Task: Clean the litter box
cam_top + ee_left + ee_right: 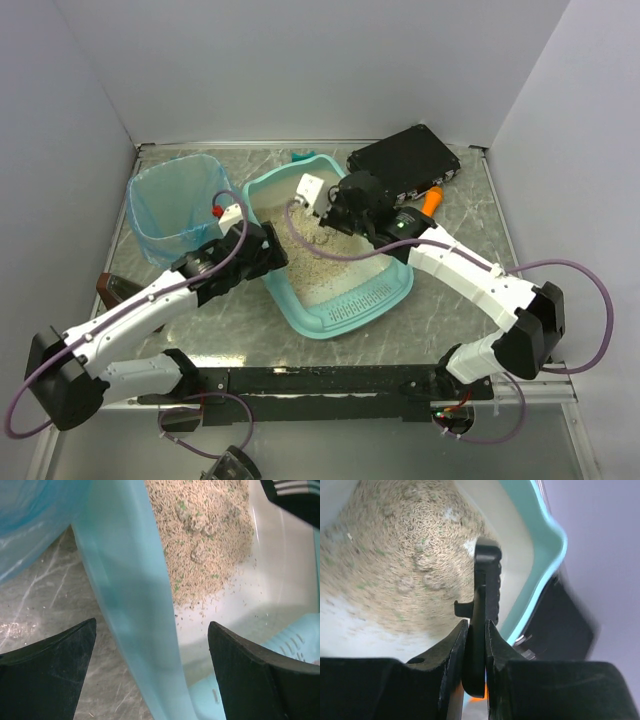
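Observation:
The teal litter box (400, 290) lies mid-table with its ribbed slotted lip toward me and beige litter (322, 262) piled in its far half. My left gripper (270, 262) is open. Its fingers straddle the box's left wall (135, 605), one outside over the table and one inside, with a gap on each side. My right gripper (335, 215) is over the far end of the box, shut on the handle of a black scoop (487, 575) that points down toward the litter (405, 565) near the cream inner wall.
A white bin lined with a blue bag (180, 205) stands left of the box, close to my left arm. A black case (403, 160) lies behind the box at the far right, with an orange object (432, 200) beside it. A brown object (112, 290) sits at the left edge.

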`<state>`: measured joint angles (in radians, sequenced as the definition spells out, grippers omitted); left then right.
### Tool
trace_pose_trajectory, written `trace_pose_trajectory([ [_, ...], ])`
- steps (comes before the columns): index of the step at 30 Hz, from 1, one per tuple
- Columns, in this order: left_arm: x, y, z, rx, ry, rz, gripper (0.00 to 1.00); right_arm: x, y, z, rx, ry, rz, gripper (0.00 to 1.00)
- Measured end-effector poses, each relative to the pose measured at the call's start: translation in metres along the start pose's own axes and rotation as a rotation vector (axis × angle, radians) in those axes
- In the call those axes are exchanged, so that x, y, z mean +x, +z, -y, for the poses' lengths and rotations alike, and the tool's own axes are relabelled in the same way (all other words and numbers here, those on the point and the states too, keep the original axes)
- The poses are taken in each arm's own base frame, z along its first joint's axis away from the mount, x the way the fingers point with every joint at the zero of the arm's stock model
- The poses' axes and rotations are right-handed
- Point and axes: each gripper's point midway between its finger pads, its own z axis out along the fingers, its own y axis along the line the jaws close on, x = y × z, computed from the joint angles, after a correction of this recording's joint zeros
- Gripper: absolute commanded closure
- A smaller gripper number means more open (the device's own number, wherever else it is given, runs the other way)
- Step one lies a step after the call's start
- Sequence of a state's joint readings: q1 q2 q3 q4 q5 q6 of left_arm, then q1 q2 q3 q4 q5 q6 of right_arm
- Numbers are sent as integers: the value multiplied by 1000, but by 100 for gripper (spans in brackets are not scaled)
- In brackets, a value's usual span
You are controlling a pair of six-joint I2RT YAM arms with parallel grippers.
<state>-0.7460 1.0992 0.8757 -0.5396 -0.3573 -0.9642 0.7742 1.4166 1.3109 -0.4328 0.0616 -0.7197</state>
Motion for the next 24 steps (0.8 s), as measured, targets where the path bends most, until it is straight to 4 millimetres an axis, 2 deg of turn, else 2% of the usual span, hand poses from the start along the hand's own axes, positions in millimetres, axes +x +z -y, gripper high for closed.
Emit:
trace_pose_trajectory([
  [6,-11,12,12,-43,9,11,2,18,-13,-3,77,375,-119,100],
  [11,-5,22,9,-79,25,-10,1,41,-11,-2,157,494,-240,100],
  [14,-2,26,1,-127,29,-19,2,50,5,4,204,534,-299,100],
  [18,-3,30,-4,-178,32,-16,5,61,29,3,210,563,-356,100],
  [22,-4,36,-1,-191,36,-16,15,58,52,5,200,597,-376,100],
  [24,-5,39,0,-197,37,-12,26,51,61,8,184,622,-374,100],
])
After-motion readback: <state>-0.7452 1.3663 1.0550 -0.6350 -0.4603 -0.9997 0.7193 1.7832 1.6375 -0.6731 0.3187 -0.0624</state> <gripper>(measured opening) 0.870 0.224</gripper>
